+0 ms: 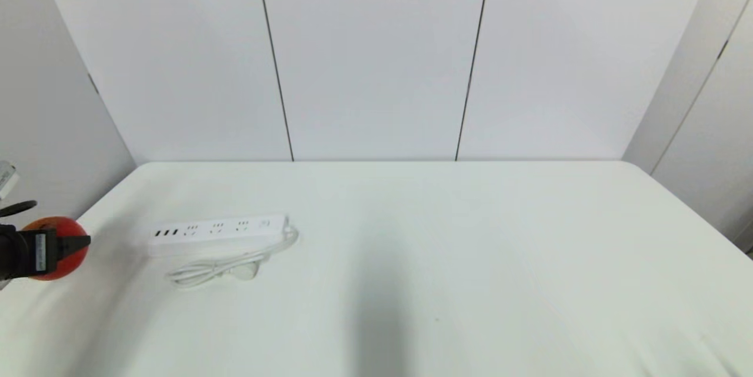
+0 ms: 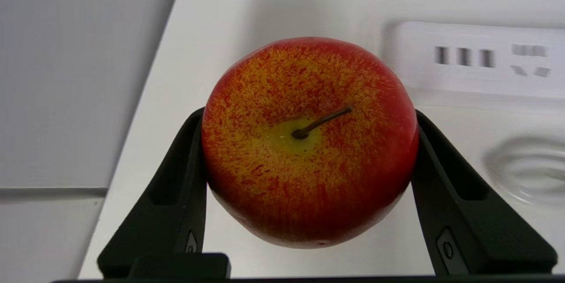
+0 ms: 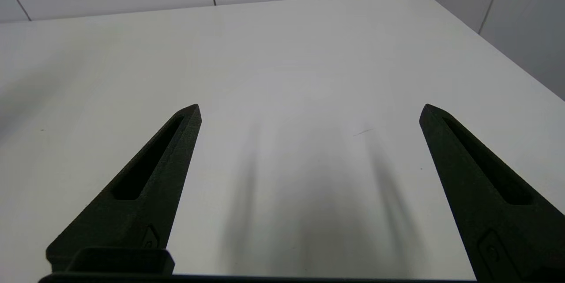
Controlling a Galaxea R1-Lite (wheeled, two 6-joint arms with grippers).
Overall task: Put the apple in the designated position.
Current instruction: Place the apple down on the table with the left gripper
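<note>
1. Red apple (image 2: 309,141) sits pinched in your left gripper (image 1: 56,246), jaws pressed on both flanks, held above the bench (image 1: 447,259) at its left edge, beside the power strip (image 1: 219,231).
2. Carry step: next, you need bare bench, then a gentle lowering.
3. Right gripper (image 3: 309,111) hovers idle, jaws spread.
4. No readable writing anywhere.

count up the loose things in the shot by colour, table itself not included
red: 1, the round glossy red apple with a yellow blush at its stem, held off the table in the left gripper
white: 1, the long white plastic power strip with its coiled white cord, lying on the white table
total: 2
</note>
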